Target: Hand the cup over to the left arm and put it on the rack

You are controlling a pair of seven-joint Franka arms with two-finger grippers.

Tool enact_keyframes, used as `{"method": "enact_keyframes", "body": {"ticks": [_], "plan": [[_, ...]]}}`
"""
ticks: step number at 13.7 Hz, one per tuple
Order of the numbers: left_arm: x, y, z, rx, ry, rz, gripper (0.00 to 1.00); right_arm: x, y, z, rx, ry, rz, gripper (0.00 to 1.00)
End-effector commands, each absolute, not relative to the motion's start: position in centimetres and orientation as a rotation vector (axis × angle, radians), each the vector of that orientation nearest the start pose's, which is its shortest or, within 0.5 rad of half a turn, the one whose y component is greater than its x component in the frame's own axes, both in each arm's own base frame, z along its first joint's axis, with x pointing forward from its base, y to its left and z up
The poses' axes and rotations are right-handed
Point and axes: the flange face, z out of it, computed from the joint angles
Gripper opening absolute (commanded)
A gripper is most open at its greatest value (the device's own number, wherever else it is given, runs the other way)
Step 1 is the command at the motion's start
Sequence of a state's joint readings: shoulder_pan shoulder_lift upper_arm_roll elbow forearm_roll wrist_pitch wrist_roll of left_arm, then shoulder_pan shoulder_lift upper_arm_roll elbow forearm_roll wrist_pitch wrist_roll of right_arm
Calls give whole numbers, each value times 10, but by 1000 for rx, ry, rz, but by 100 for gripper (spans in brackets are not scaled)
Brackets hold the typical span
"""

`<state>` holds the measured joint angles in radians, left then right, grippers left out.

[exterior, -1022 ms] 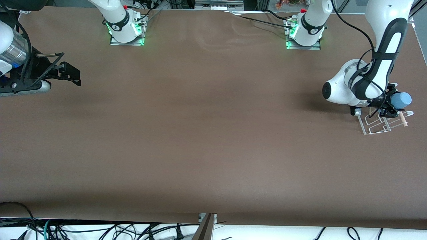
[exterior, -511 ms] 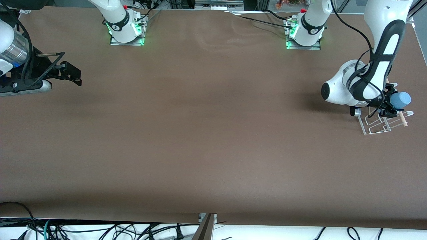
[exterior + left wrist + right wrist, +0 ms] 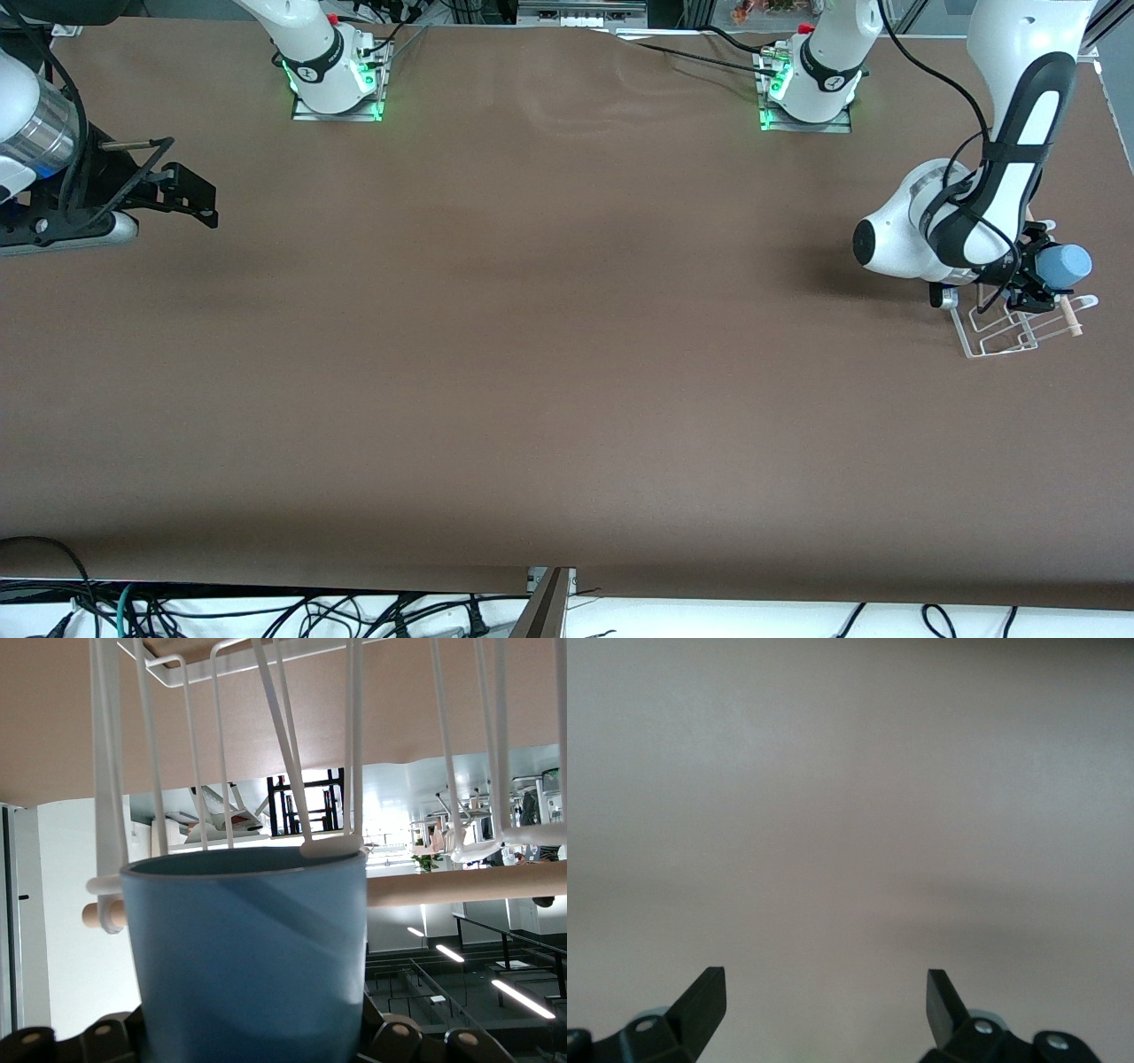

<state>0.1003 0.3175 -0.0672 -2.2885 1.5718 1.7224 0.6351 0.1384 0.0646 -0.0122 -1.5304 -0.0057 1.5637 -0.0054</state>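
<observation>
1. The cup (image 3: 1064,264) is gripped on its side by the left gripper (image 3: 1035,276), over the rack (image 3: 1001,337) at the left arm's end of the table (image 3: 567,354)
2. In the left wrist view the cup (image 3: 248,957) is seen with its rim against the white prongs (image 3: 292,780), the wooden rod (image 3: 461,888) lying just past it
3. The right gripper (image 3: 182,193) is held spread and empty over the right arm's end of the table, that arm waiting
4. The rim could be snagged on a prong, so that the light rack is dragged or tipped
5. If released while badly seated, the cup could roll off the wires
</observation>
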Motion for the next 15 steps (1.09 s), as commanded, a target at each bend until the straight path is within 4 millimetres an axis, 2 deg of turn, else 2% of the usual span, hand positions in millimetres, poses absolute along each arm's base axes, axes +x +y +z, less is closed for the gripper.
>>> {"method": "enact_keyframes", "body": {"ticks": [1, 5, 15], "plan": [[481, 103, 203, -1256, 1471, 1130, 0, 571, 75, 612, -3142, -212, 31, 100], [472, 101, 205, -1253, 1480, 1140, 0, 571, 75, 612, -3142, -212, 31, 100], [467, 97, 183, -1225, 1543, 1169, 0, 571, 76, 612, -3142, -217, 31, 100]]}}
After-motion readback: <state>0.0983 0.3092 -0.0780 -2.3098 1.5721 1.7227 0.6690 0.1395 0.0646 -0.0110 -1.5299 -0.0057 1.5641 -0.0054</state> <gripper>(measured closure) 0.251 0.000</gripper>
